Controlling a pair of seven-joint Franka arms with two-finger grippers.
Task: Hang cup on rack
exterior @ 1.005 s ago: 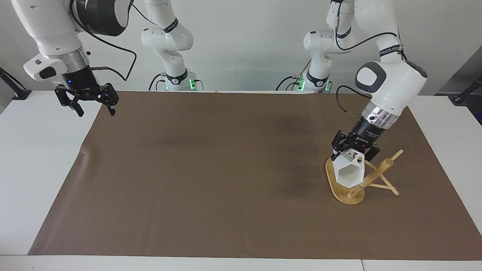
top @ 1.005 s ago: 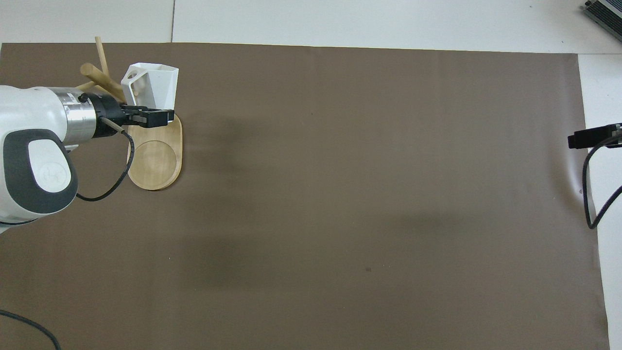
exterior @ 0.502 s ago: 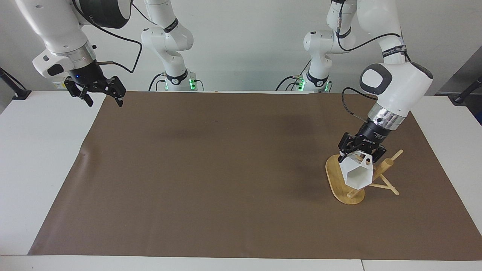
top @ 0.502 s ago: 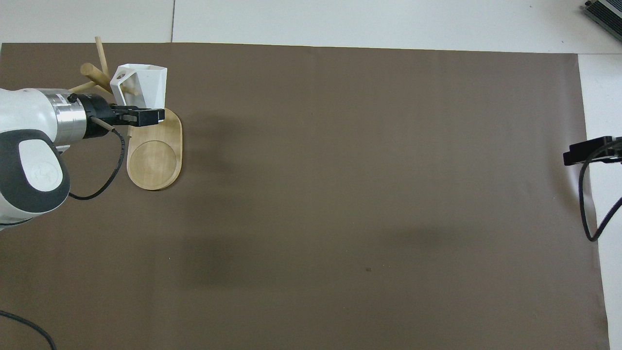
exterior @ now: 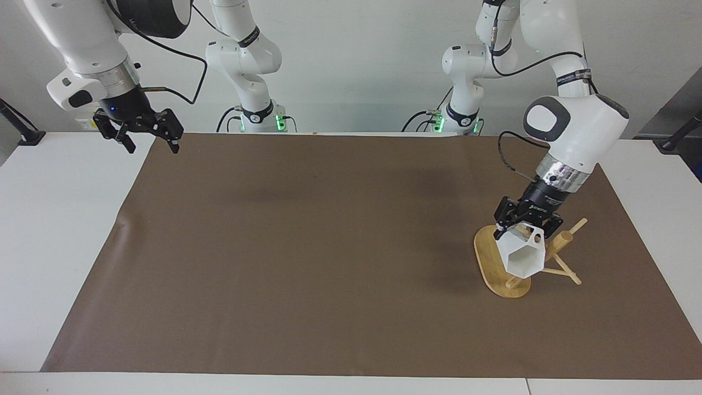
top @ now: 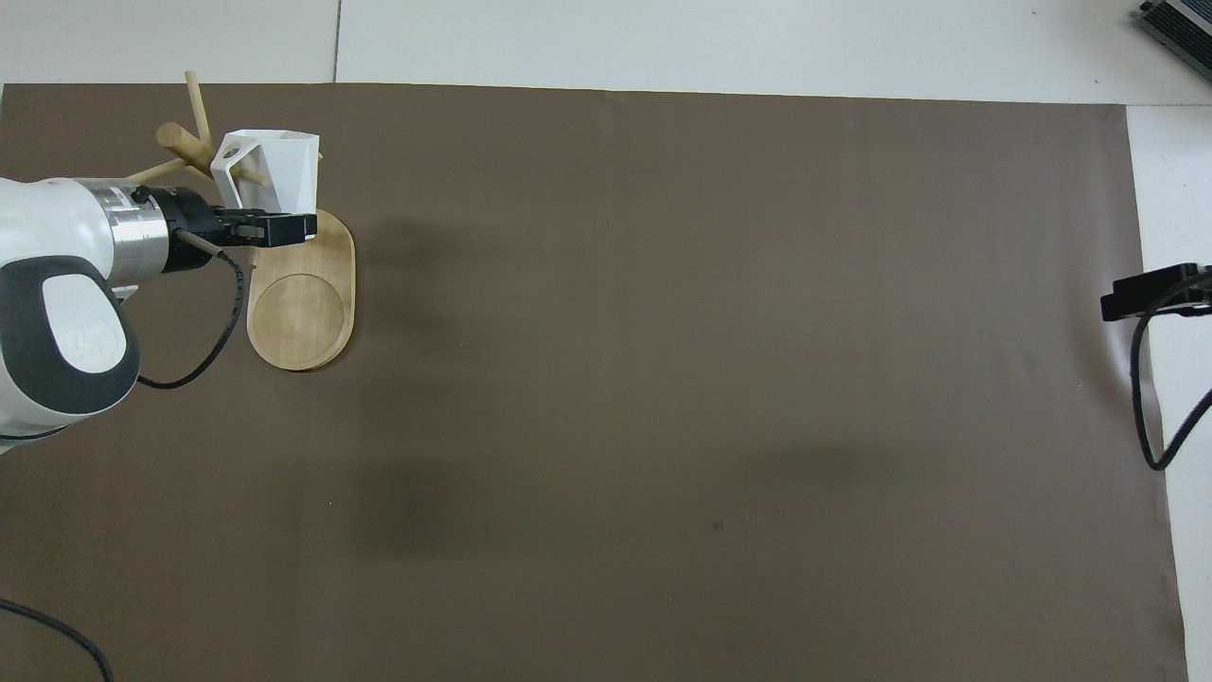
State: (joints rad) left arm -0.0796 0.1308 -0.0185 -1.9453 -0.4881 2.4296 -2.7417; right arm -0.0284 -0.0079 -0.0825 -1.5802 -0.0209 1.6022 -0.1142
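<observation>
Lower right: my left claw [exterior: 527, 224] grips cup [exterior: 524, 254] at rack [exterior: 555, 253]; misaligned handle could topple it. Right claw [exterior: 145, 138] spread, waiting.

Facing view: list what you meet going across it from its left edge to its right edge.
Right gripper, open, over the table's edge → bare brown mat → rack, with the cup held over it by the left gripper.

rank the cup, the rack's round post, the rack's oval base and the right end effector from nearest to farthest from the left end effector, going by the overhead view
1. The cup: held in the left end effector, over the rack.
2 and 3. The rack's round post and its oval base: too close to call.
4. The right end effector: waiting at the right arm's end of the table.
</observation>
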